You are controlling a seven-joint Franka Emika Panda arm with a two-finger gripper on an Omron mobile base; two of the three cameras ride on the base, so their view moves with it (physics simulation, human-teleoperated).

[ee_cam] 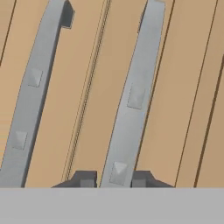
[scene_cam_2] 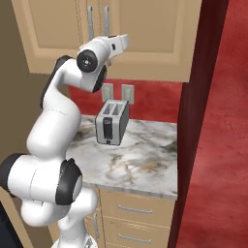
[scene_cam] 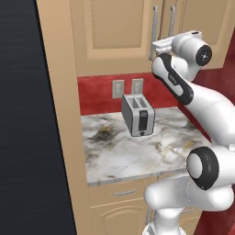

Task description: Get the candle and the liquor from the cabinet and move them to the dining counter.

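gripper at the closed cabinet, opening stage.
fingers part-open astride a door handle, not clamped; candle and liquor presumably inside; both transfers to the dining counter remain.

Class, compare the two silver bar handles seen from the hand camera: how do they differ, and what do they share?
The right handle runs between the gripper fingertips; the left handle stands off to one side. The right handle lies near mid-picture; the left handle runs off the lower left. Both are long silver bars on closed tan cabinet doors.
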